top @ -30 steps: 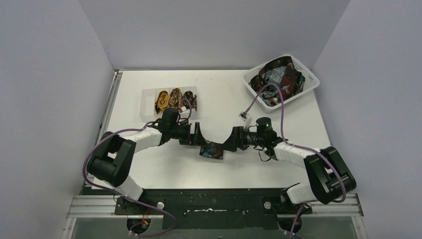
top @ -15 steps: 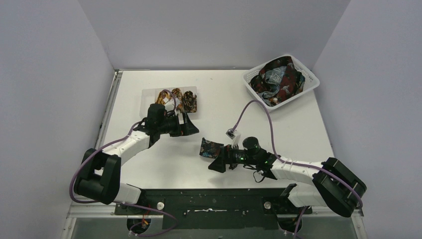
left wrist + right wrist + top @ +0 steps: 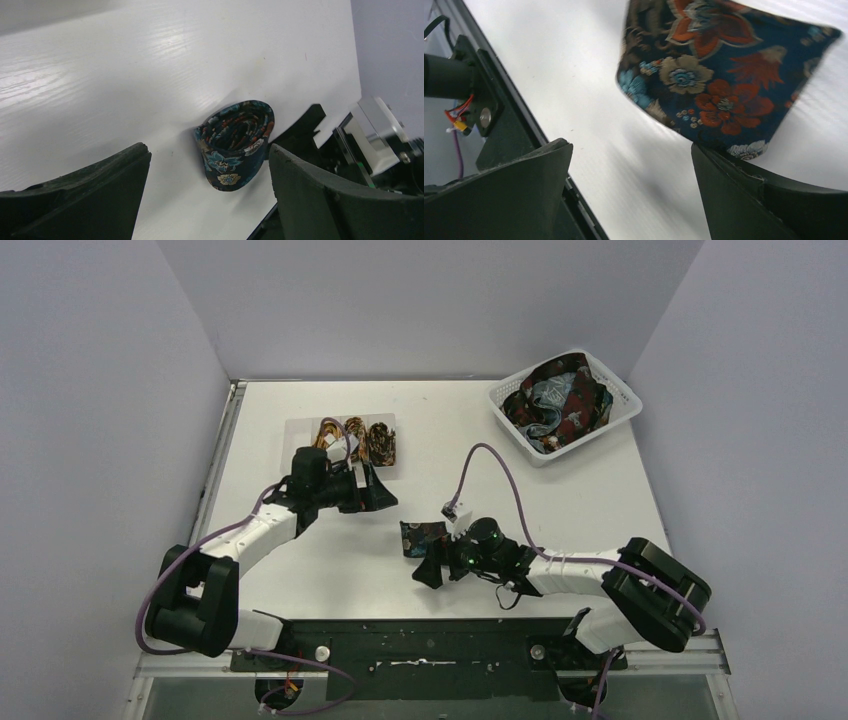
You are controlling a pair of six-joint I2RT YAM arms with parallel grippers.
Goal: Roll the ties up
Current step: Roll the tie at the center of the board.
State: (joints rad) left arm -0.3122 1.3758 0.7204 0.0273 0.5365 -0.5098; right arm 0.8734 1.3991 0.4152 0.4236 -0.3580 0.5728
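A dark navy floral tie rolled into a coil lies on the white table near the middle front. It shows in the left wrist view and close up in the right wrist view. My left gripper is open and empty, up and left of the coil. My right gripper is open and empty, just in front of the coil, one finger near its edge. Three rolled ties sit in a clear tray at the back left. Loose ties fill the white basket.
The white lattice basket stands at the back right corner. The clear tray lies behind my left arm. The black frame rail runs along the table's near edge. Purple cables loop over both arms.
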